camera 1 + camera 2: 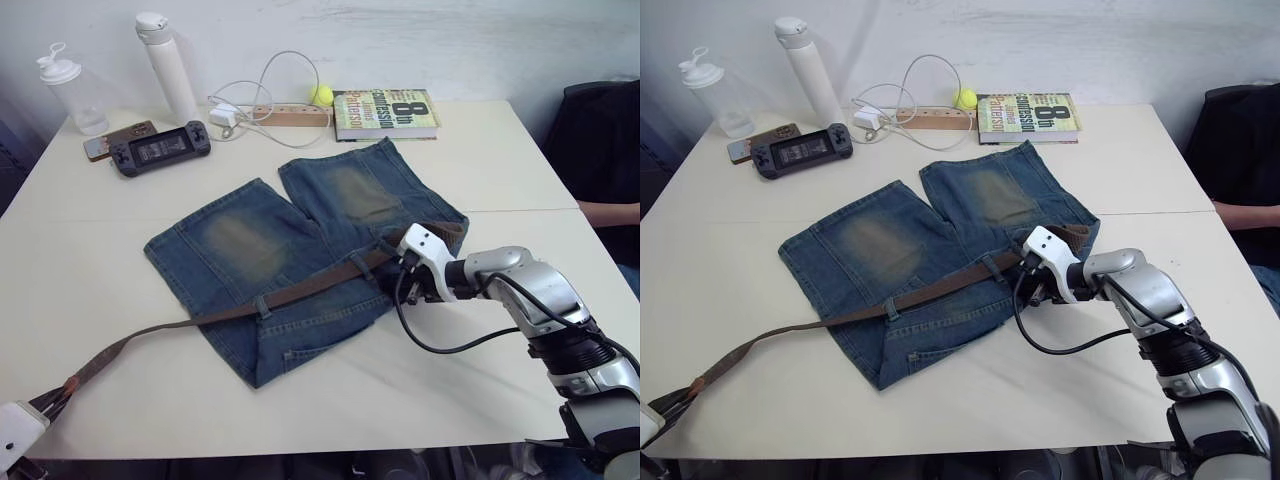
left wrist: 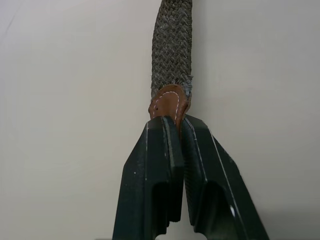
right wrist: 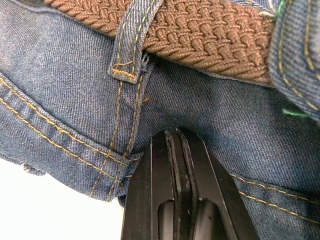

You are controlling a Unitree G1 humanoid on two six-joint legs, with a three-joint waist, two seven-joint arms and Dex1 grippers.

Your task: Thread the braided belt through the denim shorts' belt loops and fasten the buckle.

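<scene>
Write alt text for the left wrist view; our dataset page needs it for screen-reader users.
The left gripper, its two black fingers shut, pinches the brown leather tip of the braided belt. The olive-brown woven strap runs straight away from the fingers over a plain pale table.

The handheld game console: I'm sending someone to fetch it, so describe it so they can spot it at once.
Start at the tall white bottle at the table's far left. Just in front of it, beyond the denim shorts, lies the handheld game console. It is dark, wide and flat, with a screen between two control grips, unlike the smaller phone touching its far side.
</scene>
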